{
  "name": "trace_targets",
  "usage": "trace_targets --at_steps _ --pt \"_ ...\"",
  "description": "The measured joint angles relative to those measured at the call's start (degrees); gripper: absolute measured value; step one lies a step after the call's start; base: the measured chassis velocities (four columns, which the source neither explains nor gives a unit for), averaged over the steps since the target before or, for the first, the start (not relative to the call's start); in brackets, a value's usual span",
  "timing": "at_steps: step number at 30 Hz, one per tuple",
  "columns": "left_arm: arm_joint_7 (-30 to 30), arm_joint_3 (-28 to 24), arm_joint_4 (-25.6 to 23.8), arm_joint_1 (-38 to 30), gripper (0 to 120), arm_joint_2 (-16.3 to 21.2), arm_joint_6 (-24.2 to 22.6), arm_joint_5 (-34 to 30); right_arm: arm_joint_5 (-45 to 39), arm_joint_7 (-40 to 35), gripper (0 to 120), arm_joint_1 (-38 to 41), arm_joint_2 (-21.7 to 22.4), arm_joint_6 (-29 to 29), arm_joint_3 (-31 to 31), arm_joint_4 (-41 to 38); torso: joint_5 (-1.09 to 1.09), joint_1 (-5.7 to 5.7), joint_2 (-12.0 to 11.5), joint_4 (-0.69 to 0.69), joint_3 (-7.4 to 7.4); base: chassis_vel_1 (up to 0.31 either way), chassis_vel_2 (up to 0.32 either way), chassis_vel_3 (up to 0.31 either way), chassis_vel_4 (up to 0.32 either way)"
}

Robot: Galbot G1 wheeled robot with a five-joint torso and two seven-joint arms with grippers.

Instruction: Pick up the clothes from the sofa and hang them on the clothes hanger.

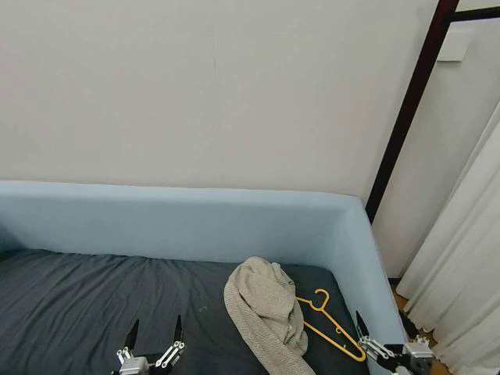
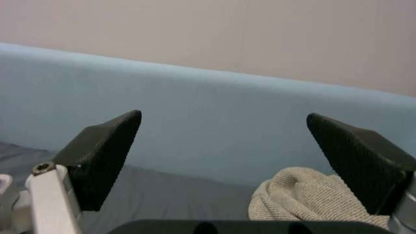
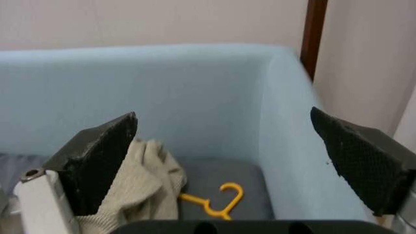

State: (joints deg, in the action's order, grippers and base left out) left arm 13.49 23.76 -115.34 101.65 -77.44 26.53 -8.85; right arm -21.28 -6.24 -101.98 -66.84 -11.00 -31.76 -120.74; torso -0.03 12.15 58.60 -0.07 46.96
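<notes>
Your left gripper (image 1: 156, 324) hovers over the front edge of the sofa's (image 1: 195, 223) dark seat, jaws spread and empty. To its right, the beige knit garment (image 1: 262, 308) lies crumpled near the seat's back right corner. The orange hanger (image 1: 332, 324) lies flat just beside it, along the sofa's right side wall. Your right gripper (image 1: 383, 336) sits at that wall's front end, jaws wide apart, holding nothing.

Sofa (image 1: 180, 223) was looked down on from the head, farther back; it was faced low and close from both wrists. Sweater (image 1: 262, 308) was caught in all three.
</notes>
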Motion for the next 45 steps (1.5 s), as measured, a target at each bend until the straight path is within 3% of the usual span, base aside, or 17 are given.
trace_targets --at_steps 4,11,12,16,17,20,22,26,27,30,31,35,36,39,45 --pt "-0.02 -0.52 0.91 -0.79 100 0.99 -0.27 -0.20 -3.48 -1.46 100 1.82 5.12 3.28 1.88 1.05 -0.01 0.00 0.00 -0.04 0.00 0.000 0.000 0.000 0.000" --pt "-0.04 0.09 0.73 0.08 100 0.89 -0.36 -0.50 -16.59 -3.82 100 13.88 18.42 11.74 8.09 3.71 0.00 0.00 0.00 0.01 0.00 0.000 0.000 0.000 0.000" --pt "-0.04 0.09 0.73 0.08 100 0.89 -0.36 -0.50 -16.59 -3.82 100 13.88 18.42 11.74 8.09 3.71 0.00 0.00 0.00 0.01 0.00 0.000 0.000 0.000 0.000" --pt "-0.23 0.74 0.40 0.92 100 0.95 -0.40 -0.56 -22.14 -3.86 100 24.05 24.29 15.12 16.28 7.76 -0.01 0.00 0.00 -0.01 0.00 0.000 0.000 0.000 0.000" --pt "-0.23 0.74 0.40 0.92 100 0.95 -0.40 -0.56 -22.14 -3.86 100 24.05 24.29 15.12 16.28 7.76 -0.01 0.00 0.00 -0.01 0.00 0.000 0.000 0.000 0.000" --pt "-0.29 1.08 0.40 1.78 100 1.01 -0.37 -0.42 -25.37 -4.27 100 35.75 25.20 18.42 26.03 12.30 -0.01 0.00 0.00 0.00 0.01 0.000 0.000 0.000 0.000" --pt "-0.29 1.12 0.41 2.02 100 0.98 -0.34 -0.31 -26.01 -4.55 100 38.89 24.89 19.06 28.65 13.77 -0.02 0.00 0.00 0.01 0.01 0.000 0.000 0.000 0.000" --pt "-0.24 1.11 0.39 3.19 100 0.08 -0.01 0.86 -28.75 -5.06 100 52.11 20.98 21.94 40.72 21.19 0.01 0.01 -0.01 0.00 0.01 0.000 0.000 0.000 0.000" --pt "-0.24 1.11 0.39 3.19 100 0.08 -0.01 0.86 -28.75 -5.06 100 52.11 20.98 21.94 40.72 21.19 0.01 0.01 -0.01 0.00 0.01 0.000 0.000 0.000 0.000" --pt "-0.20 1.17 0.32 3.84 100 -0.94 0.39 1.88 -29.65 -4.95 100 64.34 15.23 24.14 51.17 28.95 -0.03 0.01 -0.01 0.02 0.01 0.000 0.000 0.000 0.000" --pt "-0.20 1.17 0.32 3.84 100 -0.94 0.39 1.88 -29.65 -4.95 100 64.34 15.23 24.14 51.17 28.95 -0.03 0.01 -0.01 0.02 0.01 0.000 0.000 0.000 0.000" --pt "0.00 1.87 0.34 4.38 100 -1.47 0.92 2.16 -28.34 -4.46 100 71.82 7.63 25.24 60.26 38.79 -0.02 0.01 -0.01 0.01 0.01 0.000 0.000 0.000 0.000" --pt "0.00 1.87 0.34 4.38 100 -1.47 0.92 2.16 -28.34 -4.46 100 71.82 7.63 25.24 60.26 38.79 -0.02 0.01 -0.01 0.01 0.01 0.000 0.000 0.000 0.000" --pt "0.24 2.19 0.59 4.53 100 -1.93 1.32 2.16 -24.96 -2.98 100 75.10 2.21 25.41 63.53 47.86 -0.03 0.01 0.00 0.00 0.00 0.000 0.000 0.000 0.000" --pt "0.29 2.32 0.83 4.58 100 -2.58 1.69 2.11 -20.69 -0.20 100 77.89 -3.67 22.95 63.23 61.12 -0.02 0.01 -0.01 -0.02 0.01 0.000 0.000 0.000 0.000"
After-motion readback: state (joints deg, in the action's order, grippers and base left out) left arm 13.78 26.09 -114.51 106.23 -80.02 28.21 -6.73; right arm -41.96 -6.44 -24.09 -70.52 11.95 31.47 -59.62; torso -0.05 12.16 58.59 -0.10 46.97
